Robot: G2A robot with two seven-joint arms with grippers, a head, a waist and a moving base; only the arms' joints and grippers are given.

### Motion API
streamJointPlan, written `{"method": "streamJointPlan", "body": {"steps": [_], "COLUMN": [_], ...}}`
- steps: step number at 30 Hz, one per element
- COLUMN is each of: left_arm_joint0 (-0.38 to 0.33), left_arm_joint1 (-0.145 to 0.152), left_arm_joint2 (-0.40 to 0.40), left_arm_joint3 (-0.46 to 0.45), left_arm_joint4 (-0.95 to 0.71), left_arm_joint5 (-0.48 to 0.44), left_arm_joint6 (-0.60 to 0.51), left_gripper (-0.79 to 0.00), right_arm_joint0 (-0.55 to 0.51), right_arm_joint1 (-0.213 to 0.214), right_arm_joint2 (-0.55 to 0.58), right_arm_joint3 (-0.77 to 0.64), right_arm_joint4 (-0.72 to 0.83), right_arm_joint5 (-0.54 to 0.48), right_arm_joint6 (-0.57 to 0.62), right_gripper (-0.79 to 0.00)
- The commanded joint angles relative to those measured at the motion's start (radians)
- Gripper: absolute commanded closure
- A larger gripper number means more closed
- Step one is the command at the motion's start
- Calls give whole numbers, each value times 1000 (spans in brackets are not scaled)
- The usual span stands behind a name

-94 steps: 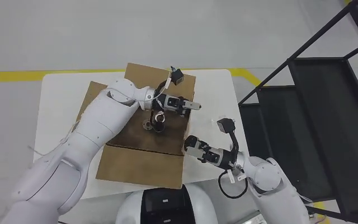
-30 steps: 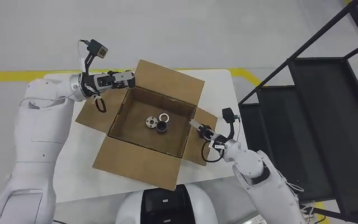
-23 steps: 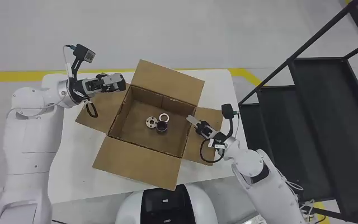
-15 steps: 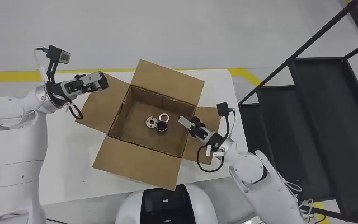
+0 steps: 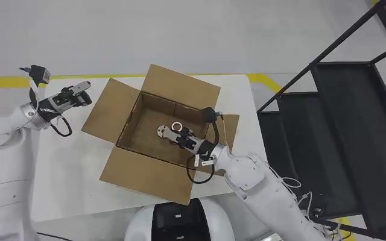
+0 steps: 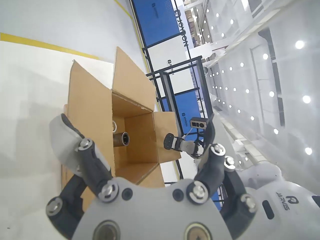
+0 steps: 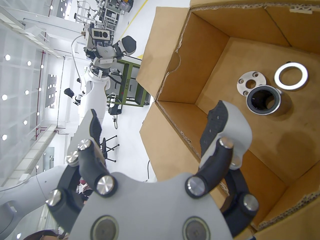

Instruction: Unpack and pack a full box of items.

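Our right hand (image 5: 183,141) nearer the sleeve (image 7: 265,99)
We hold it wide and empty above the box (image 5: 181,84) at desk (image 5: 235,96) centre, the upright sleeve just ahead; our left hand (image 5: 78,95), also wide, hangs well apart.

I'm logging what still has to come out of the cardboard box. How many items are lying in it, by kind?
Flat disc with holes: 1
Ring: 1
Short metal tube: 1
Total: 3
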Motion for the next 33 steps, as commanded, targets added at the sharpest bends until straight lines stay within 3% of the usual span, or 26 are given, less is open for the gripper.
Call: {"method": "streamJointPlan", "body": {"steps": [1, 6, 12, 26, 33], "left_arm_joint0": [-24, -76, -78, 148, 204], "left_arm_joint1": [1, -2, 3, 57, 74], "left_arm_joint2": [19, 78, 124, -4, -20], "left_arm_joint3": [34, 107, 111, -147, -218], "left_arm_joint4": [39, 92, 93, -45, -91], "left_arm_joint5": [-11, -42, -46, 78, 118], "left_arm_joint6": [11, 48, -39, -261, -341], "left_gripper": [-785, -785, -785, -785, -785], "right_arm_joint0": [10, 27, 48, 48, 26], "right_arm_joint1": [-3, -9, -17, -16, -11], "right_arm_joint2": [-10, -29, -44, -62, -37], "right_arm_joint3": [10, 38, 76, 79, 61], "right_arm_joint4": [6, 11, 13, -85, -82], "right_arm_joint5": [2, 8, 33, 147, 143], "right_arm_joint6": [-4, -6, -19, 34, 53], "right_gripper": [-785, -785, -785, -785, -785]}}
